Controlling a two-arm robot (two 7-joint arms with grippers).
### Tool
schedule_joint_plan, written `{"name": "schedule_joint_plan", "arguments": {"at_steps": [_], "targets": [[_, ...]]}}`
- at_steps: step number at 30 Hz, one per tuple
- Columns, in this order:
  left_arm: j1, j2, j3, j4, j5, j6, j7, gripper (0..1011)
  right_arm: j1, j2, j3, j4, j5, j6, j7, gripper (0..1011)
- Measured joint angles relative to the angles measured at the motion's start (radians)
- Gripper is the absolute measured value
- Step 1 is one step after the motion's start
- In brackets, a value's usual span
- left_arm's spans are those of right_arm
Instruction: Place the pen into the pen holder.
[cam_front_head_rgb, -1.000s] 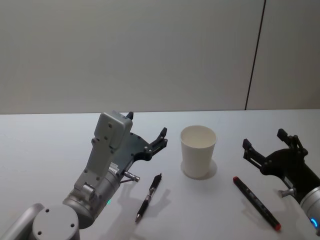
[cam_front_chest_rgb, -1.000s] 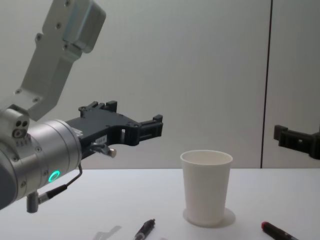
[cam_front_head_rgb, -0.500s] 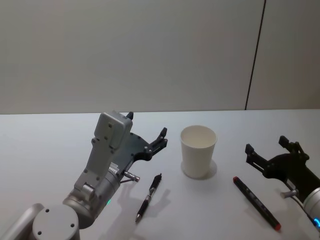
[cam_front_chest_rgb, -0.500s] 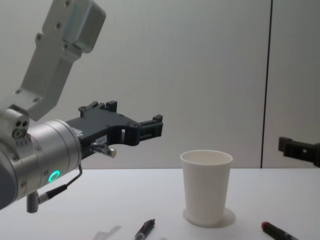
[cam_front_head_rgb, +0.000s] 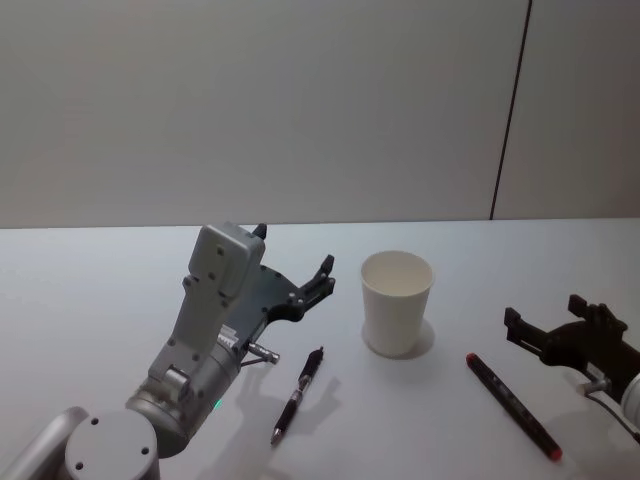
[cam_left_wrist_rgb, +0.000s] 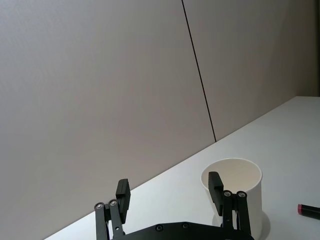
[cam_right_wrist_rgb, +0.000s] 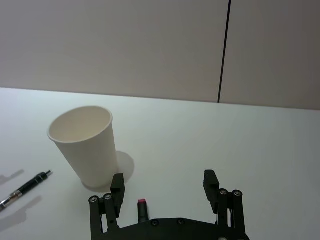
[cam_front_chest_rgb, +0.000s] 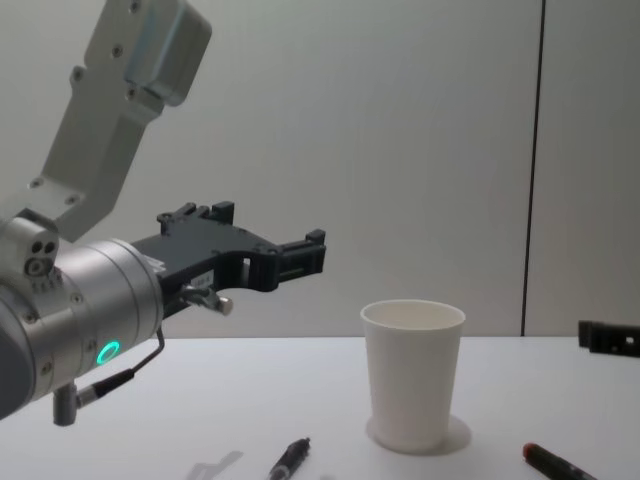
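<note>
Flanking pen holder (cam_front_head_rgb: 397, 300): pen (cam_front_head_rgb: 298, 396), marker (cam_front_head_rgb: 512, 405) (maybe red-capped) | right hand (cam_front_head_rgb: 543, 311) near marker

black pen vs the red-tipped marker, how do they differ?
The black pen is slimmer; the marker is thicker, with red ends. The black pen lies left of the cup, the marker right of it. Both lie flat on the table, ungripped.

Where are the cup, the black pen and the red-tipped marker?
cup (cam_front_head_rgb: 397, 300): head view, on its side wall.
black pen (cam_front_head_rgb: 298, 396): head view, mid-barrel.
marker (cam_front_head_rgb: 511, 403): head view, mid-barrel.
</note>
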Motion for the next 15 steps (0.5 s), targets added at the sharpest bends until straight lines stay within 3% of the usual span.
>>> {"name": "schedule_joint_plan", "arguments": {"at_steps": [7, 15], "targets": [[0.0, 0.0, 0.0, 0.0, 0.0, 0.0, 0.0, 1003, 0.035, -0.003, -0.002, 0.015, -0.018, 0.098, 0.0, 1002], [0.0, 0.0, 0.0, 0.0, 0.0, 0.0, 0.0, 1003, 0.095, -0.028, -0.021, 0.046, -0.072, 0.236, -0.008, 1001]]}}
